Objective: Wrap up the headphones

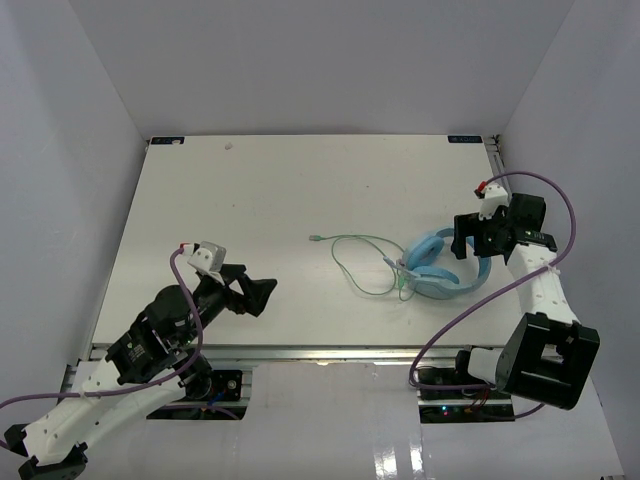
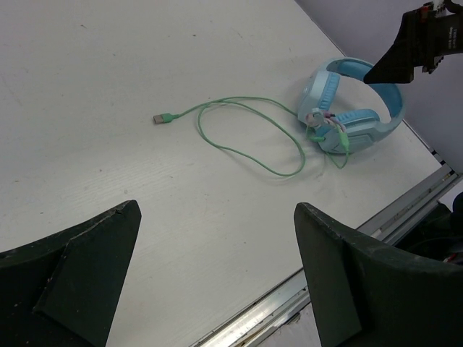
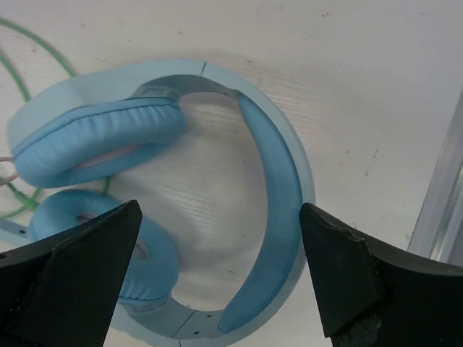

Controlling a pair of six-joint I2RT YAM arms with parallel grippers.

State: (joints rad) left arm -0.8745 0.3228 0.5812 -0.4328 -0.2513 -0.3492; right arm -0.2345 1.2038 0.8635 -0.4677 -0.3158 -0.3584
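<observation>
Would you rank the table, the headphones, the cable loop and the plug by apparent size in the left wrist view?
1. table
2. headphones and cable loop: similar spread, and the headphones lie farther from the camera, so I leave them unranked
3. plug, smallest

Bright, even white light is flooding all three views from overhead. The matte white tabletop [image 1: 280, 190] is glowing without harsh glare, while the glossy white ledge [image 1: 330, 440] at its near edge is mirroring pale patches. The light blue padded over-ear headphones [image 3: 278, 195] are casting a soft grey shadow inside their band. The chunky black plastic fingers [image 3: 72, 275] of the right gripper [image 3: 218, 217] are looming dark, their surface detail sinking into shade. Everything but the blurred right wrist view is appearing sharp.
</observation>
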